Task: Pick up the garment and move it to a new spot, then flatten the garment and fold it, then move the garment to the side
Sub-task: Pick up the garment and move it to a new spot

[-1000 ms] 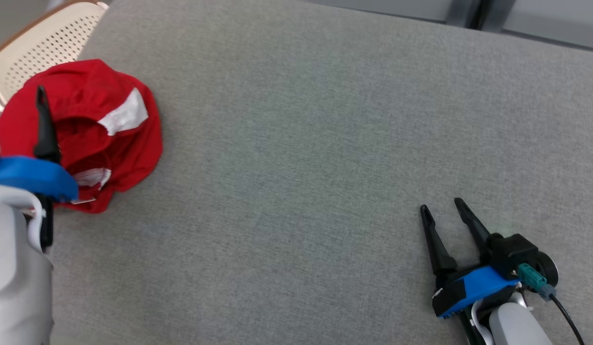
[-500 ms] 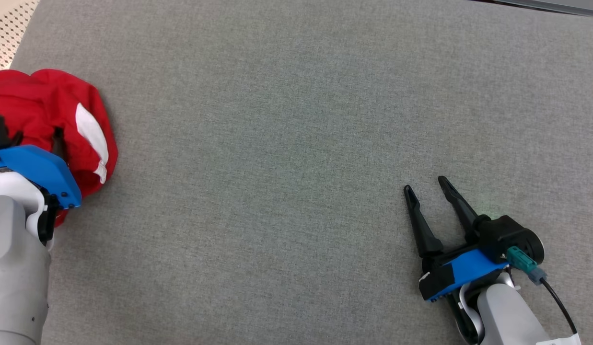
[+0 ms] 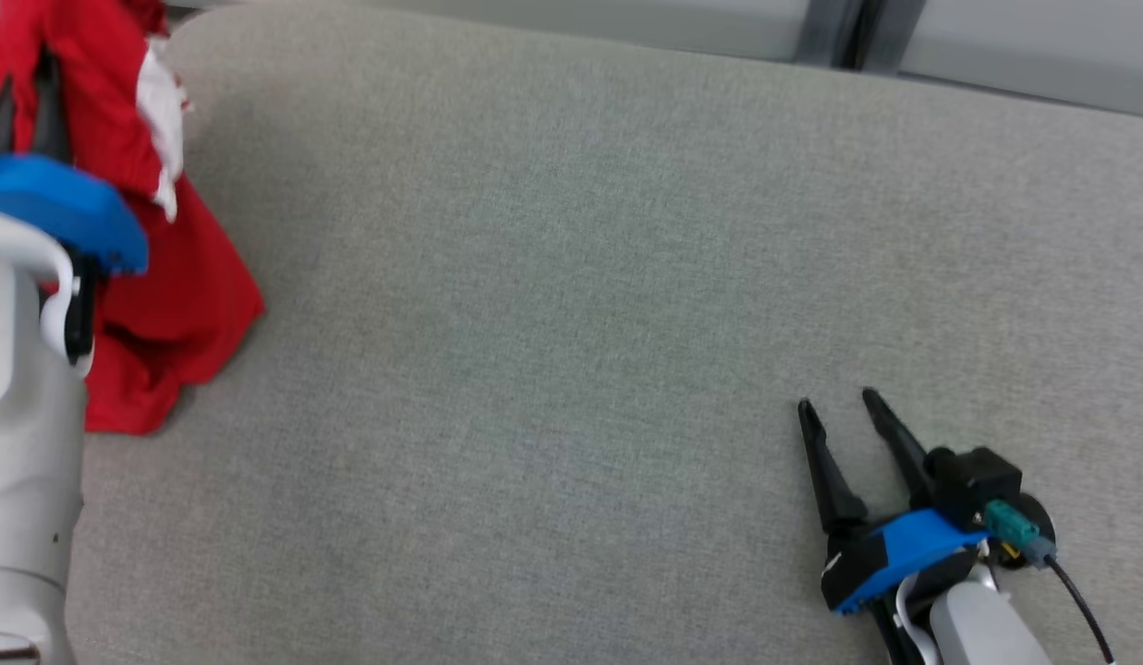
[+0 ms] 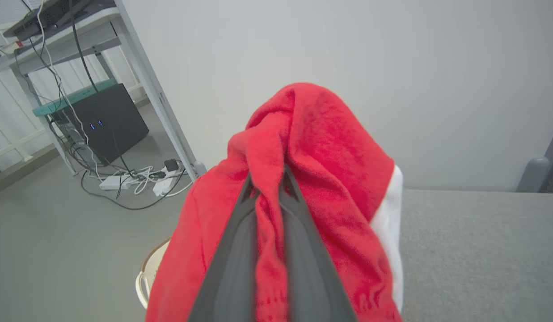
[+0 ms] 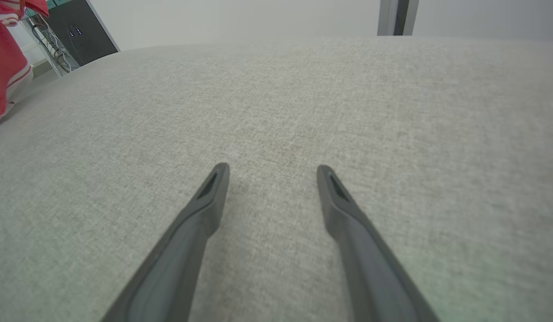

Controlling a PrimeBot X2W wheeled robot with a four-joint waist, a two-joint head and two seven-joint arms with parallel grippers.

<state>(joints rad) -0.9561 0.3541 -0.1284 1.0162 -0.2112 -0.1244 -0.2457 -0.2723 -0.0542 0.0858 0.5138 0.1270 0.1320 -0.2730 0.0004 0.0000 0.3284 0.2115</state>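
The garment [image 3: 164,305] is red cloth with white patches, lifted at the far left of the grey padded table [image 3: 571,277]; its lower folds still rest on the surface. My left gripper [image 3: 21,111] is raised and shut on a bunch of the red cloth. In the left wrist view the garment [image 4: 330,147] drapes over and between the closed fingers of my left gripper [image 4: 267,179]. My right gripper [image 3: 838,402] lies low over the table at the lower right, open and holding nothing [image 5: 272,169]. A strip of the garment [image 5: 3,67] shows at that view's left edge.
Beyond the table's left end stand a cream chair [image 4: 149,273], a metal desk frame [image 4: 155,94], a black box [image 4: 102,120] and cables with power strips [image 4: 133,179] on the floor. A pale wall runs behind the table.
My left gripper has shut on the garment and raised it, so the cloth now hangs stretched instead of lying in a heap. The head camera shifted. My right gripper stays open at the lower right.
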